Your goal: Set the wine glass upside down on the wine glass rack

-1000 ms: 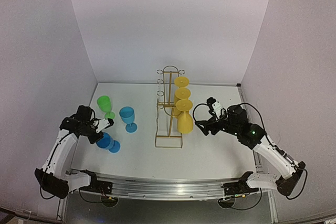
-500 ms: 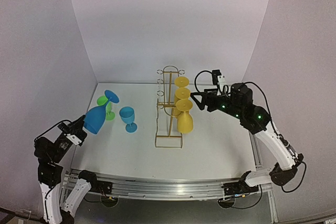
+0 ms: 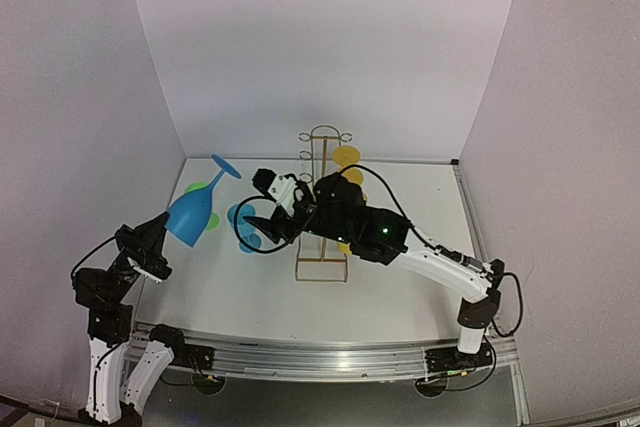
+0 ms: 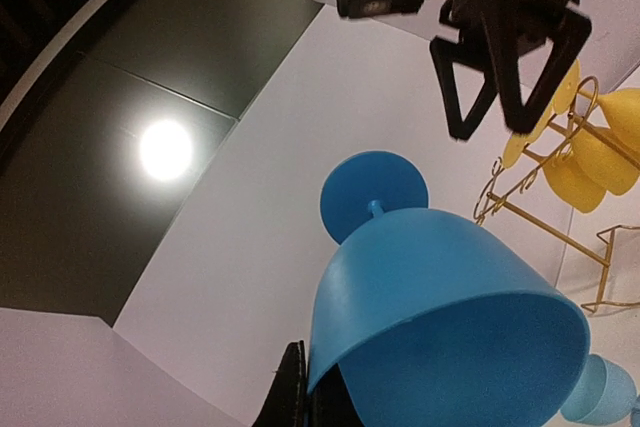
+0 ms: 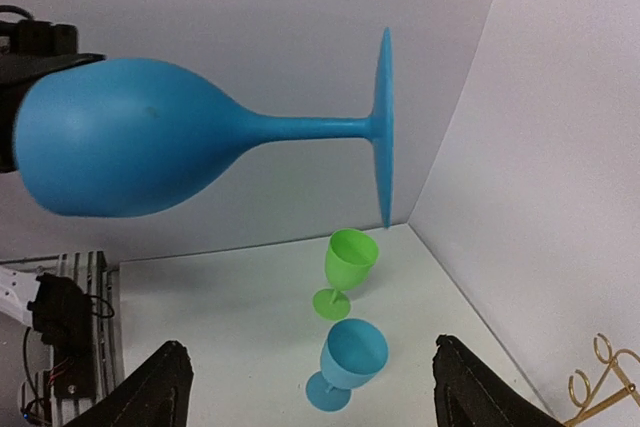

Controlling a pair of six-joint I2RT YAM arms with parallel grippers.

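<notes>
Holding the wine glass (image 3: pixel 190 215), seemingly by its rim, the left gripper (image 3: pixel 160 244) faces the wide-open right gripper (image 4: pixel 492 119).

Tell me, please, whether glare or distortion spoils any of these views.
Left wrist: a bright lamp flares against a dark background, though the blue wine glass is evenly lit. Top external: mild wide-angle bowing toward the edges. Right wrist: even light, no glare, sharp.
</notes>
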